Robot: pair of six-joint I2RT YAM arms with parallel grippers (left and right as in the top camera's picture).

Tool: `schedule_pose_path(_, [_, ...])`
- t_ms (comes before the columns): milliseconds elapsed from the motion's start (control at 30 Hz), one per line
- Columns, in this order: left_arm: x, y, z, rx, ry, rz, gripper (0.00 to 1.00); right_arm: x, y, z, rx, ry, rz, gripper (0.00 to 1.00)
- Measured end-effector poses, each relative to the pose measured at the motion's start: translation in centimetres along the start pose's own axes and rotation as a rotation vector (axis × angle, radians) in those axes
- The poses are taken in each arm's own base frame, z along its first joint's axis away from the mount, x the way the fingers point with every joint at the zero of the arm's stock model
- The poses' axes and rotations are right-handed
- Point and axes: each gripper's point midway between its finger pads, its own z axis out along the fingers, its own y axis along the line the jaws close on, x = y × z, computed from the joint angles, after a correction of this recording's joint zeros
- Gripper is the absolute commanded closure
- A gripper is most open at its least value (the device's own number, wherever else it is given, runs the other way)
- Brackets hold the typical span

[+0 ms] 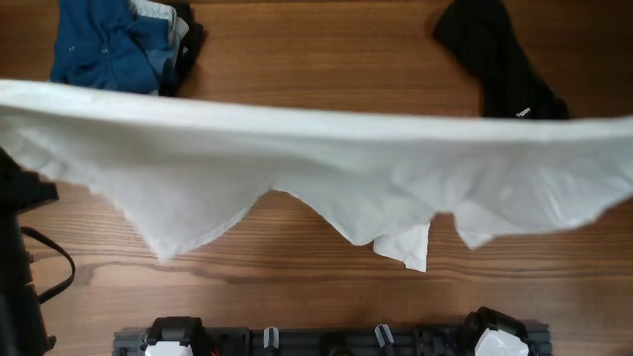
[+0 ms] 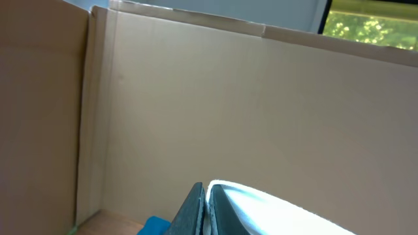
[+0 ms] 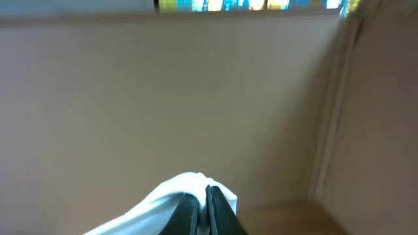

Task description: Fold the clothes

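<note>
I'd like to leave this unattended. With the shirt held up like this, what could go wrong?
The left tool and right tool each pinch only a small bit of the white shirt; it may slip free.
Its lower edge hangs uneven and bunched, so creases could get trapped on laying down.
The blue garment and black garment lie near; the shirt could land on them.

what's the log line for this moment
white shirt: held up, stretched | left gripper: shut on it | right gripper: shut on it | fold: not done

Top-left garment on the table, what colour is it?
The garment is blue, clearest in the overhead view.
</note>
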Motion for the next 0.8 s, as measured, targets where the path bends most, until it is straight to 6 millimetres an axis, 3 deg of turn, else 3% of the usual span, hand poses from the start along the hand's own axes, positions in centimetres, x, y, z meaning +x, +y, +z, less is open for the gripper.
schedule_pose_path(100, [0.1,0.2,0.2,-0.016,0.002,0.007,0.96,-1.1,0.0,-1.1,0.016,-0.05,-0.013,0.96])
schedule_pose_path(233, [1.0,0.0,1.5,-0.026,0.03,0.027,0.96,-0.6,-0.5,0.7,0.02,-0.02,-0.016,0.96])
schedule_pose_path(400, [5.1,-0.8,6.3,-0.058,0.147,0.079,0.96,3.0,-2.2,8.0,0.001,0.144,0.004,0.96])
schedule_pose_path(433, [6.0,-0.9,7.2,-0.062,0.172,0.088,0.96,4.7,-2.6,10.3,-0.014,0.204,0.015,0.96])
schedule_pose_path(567, [13.2,-1.4,12.7,-0.09,0.352,0.153,0.96,12.4,-3.7,18.3,-0.082,0.441,0.079,0.96])
schedule_pose_path(700, [20.9,-0.1,17.4,-0.156,0.518,0.217,0.96,19.8,-5.2,23.7,-0.082,0.621,0.11,0.96])
schedule_pose_path(800, [26.2,1.1,20.2,-0.195,0.612,0.247,0.96,24.8,-5.7,26.7,-0.086,0.727,0.119,0.96])
